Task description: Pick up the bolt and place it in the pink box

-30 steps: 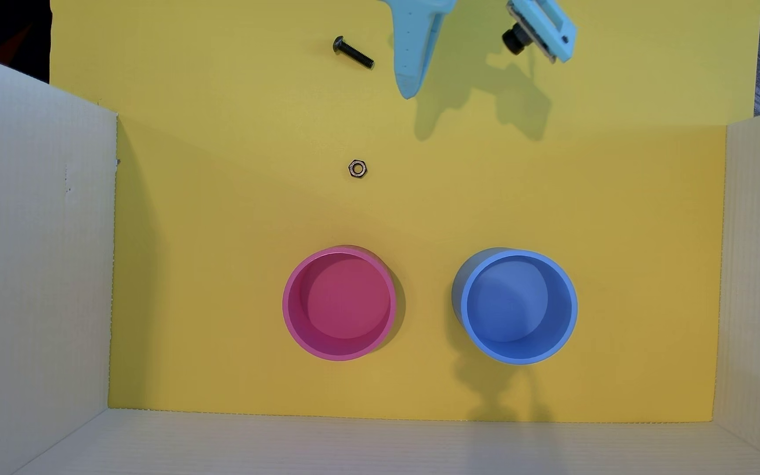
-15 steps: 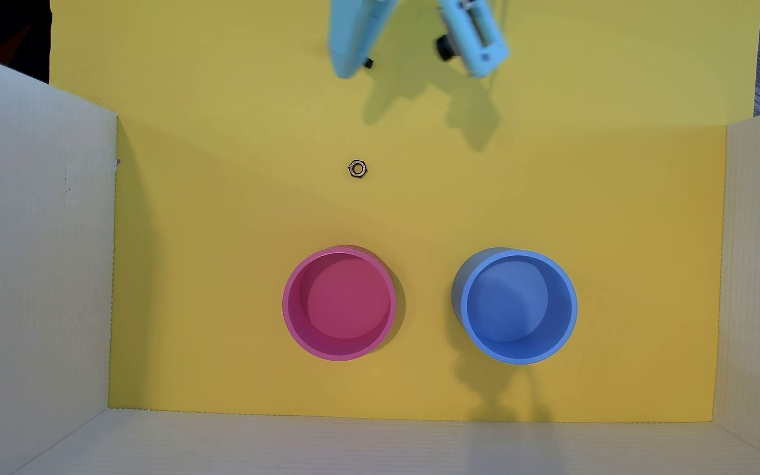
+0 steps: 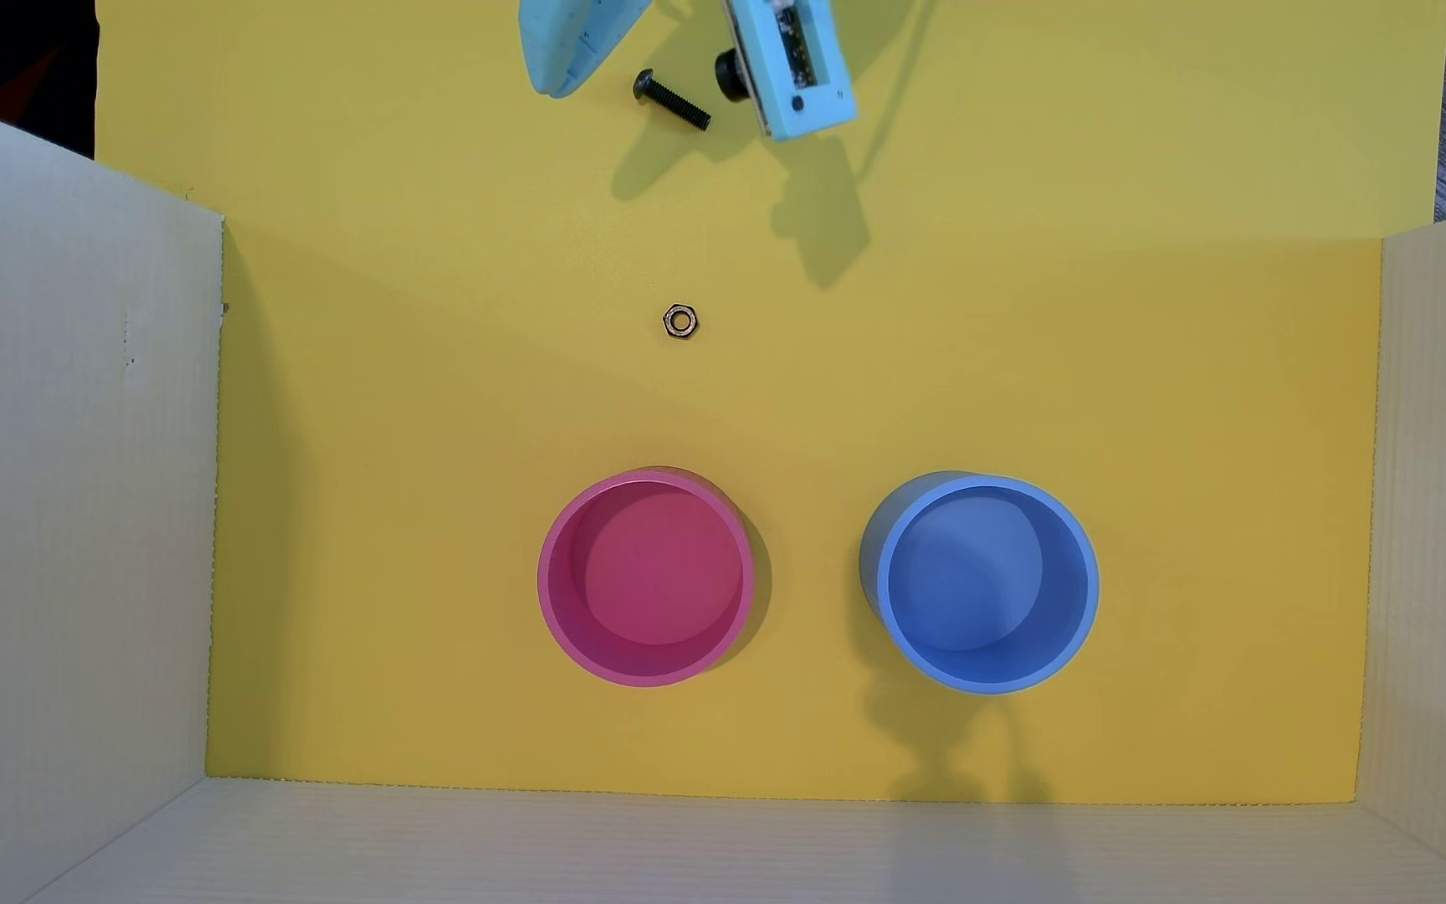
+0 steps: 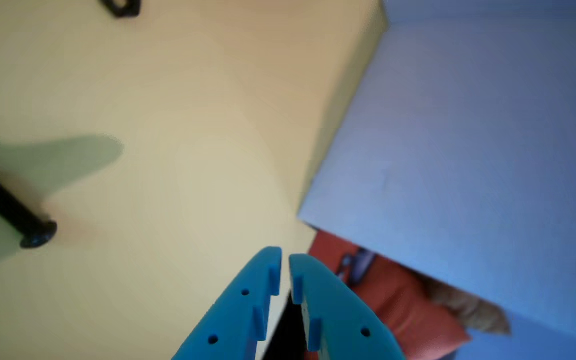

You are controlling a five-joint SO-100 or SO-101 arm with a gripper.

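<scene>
Bolt (image 3: 672, 101) lies flat on yellow surface (image 3: 441, 365), near top edge in overhead view, ungrasped. Gripper (image 4: 285, 262) beside it, off head end, fingers (image 4: 248, 300) nearly pressed together, pinching nothing. Step: approach, pick not yet made. Next calls for spreading fingers, centring over shaft, descending. Pink box (image 3: 646, 578) empty, well apart. No readable writing.

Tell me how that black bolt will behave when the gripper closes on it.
The bolt lies flat on the yellow surface; with its round shaft it will probably roll if nudged sideways. It looks rigid, so it should not bend. Small and thin, it may slip between the gripper fingertips, now nearly shut beside it.
</scene>
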